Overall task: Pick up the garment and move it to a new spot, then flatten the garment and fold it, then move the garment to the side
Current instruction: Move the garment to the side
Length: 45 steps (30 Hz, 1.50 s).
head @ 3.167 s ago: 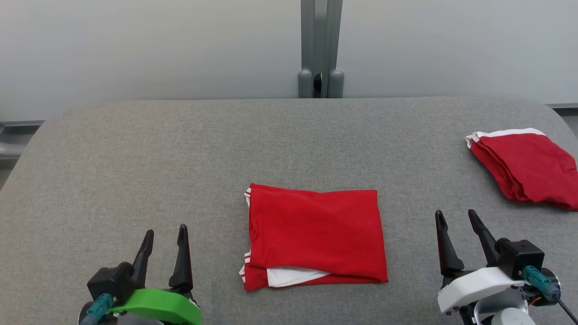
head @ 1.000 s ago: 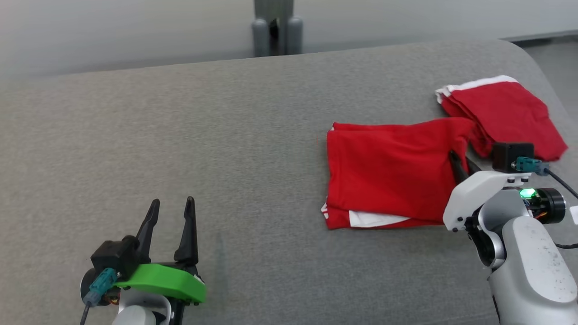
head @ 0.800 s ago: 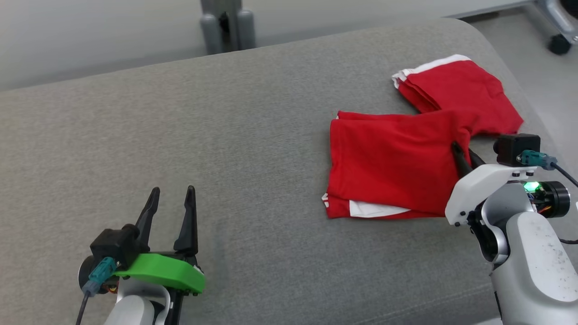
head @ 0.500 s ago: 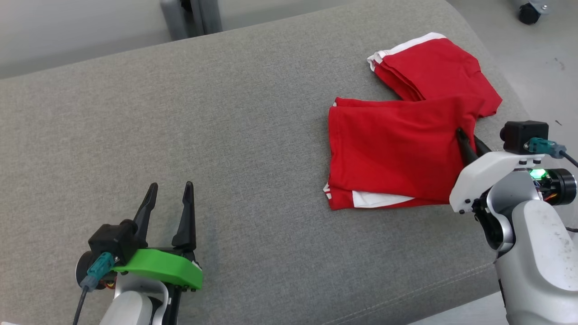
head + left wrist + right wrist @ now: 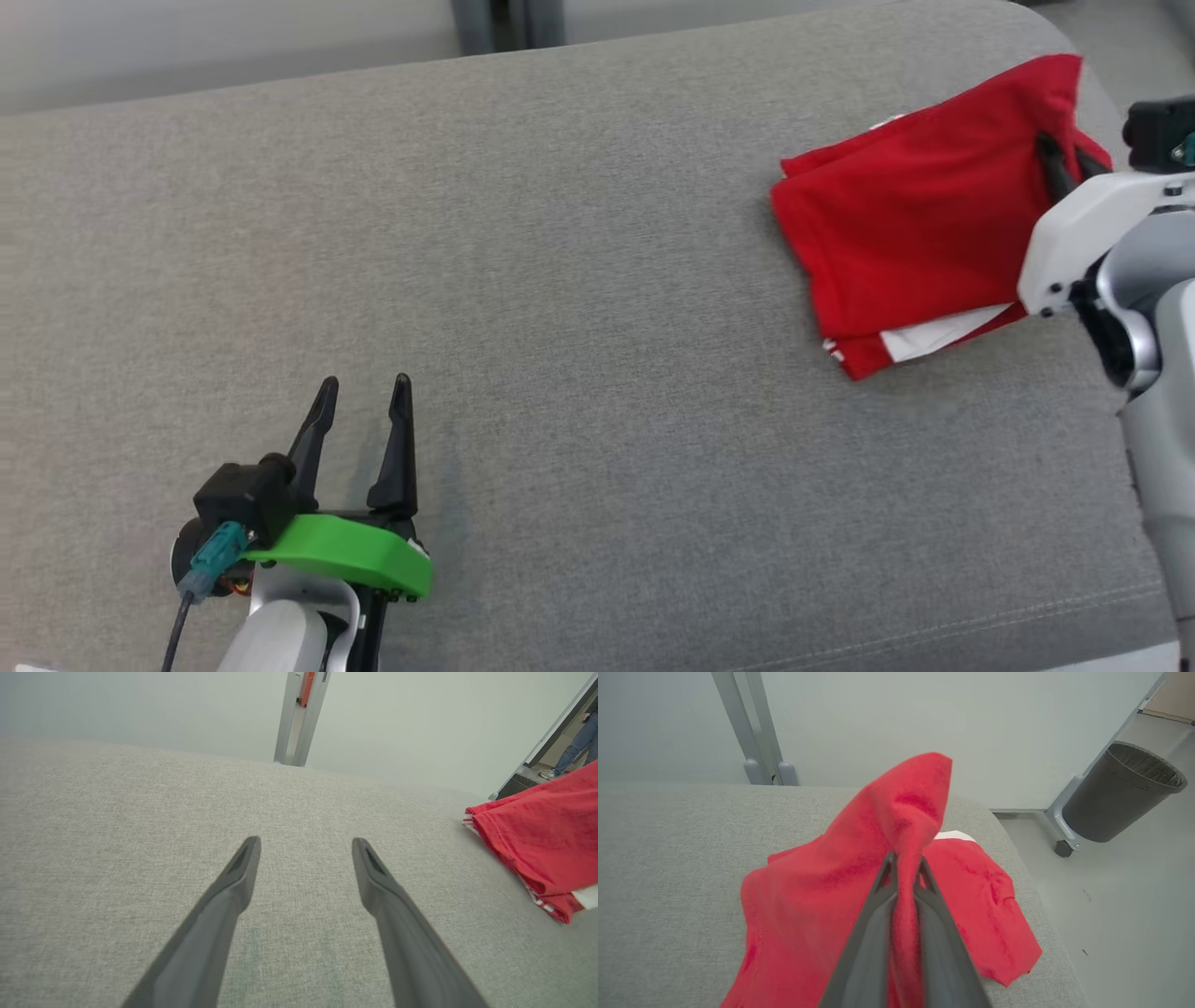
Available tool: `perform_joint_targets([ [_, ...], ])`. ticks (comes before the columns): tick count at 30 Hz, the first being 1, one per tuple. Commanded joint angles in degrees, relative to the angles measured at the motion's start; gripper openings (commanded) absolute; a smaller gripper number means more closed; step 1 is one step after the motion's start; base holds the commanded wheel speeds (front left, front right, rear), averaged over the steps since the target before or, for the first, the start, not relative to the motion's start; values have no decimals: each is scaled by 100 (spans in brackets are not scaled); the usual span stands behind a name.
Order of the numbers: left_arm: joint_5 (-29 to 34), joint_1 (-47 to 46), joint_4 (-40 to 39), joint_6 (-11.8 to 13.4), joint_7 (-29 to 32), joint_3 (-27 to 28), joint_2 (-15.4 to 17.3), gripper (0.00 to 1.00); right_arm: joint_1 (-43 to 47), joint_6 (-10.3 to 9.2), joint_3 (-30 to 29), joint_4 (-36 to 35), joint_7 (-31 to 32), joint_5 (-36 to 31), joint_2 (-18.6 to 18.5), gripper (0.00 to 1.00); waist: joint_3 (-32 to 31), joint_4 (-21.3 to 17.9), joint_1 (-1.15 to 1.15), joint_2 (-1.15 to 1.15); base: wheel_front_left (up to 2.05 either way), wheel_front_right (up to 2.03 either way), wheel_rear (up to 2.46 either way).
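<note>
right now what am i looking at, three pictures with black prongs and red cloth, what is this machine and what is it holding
It is a two-armed robot. The wide picture comes from a camera on its head, looking down at a grey padded table. The other two come from cameras on its wrists, each looking along that hand's two dark fingers. The left hand is open and empty above bare table. The right hand is pinched shut on one edge of a folded red garment, lifting that edge while the rest lies on the table. A second red garment lies by the table's corner, and a dark bin stands on the floor beyond.
</note>
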Motion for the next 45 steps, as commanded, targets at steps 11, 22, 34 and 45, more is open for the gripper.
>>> perform_joint_targets([
  [11,35,-166,-190,18,-51,-38,-4,100,-436,-10,-272,304,588,114,-1564,0,372,928,0,0,0,0,0],
  [22,75,-224,-298,44,36,-86,87,100,-554,-10,-1106,960,542,-276,-1754,31,669,1182,0,0,0,0,0],
  [34,63,-67,-358,115,123,-123,202,100,-728,-9,-1735,1463,-117,-1212,-1224,100,561,1067,0,0,0,0,0],
  [45,-93,-17,-261,118,137,-96,195,100,-650,-9,-1213,1238,-588,-1022,-825,100,-88,901,0,0,0,0,0],
])
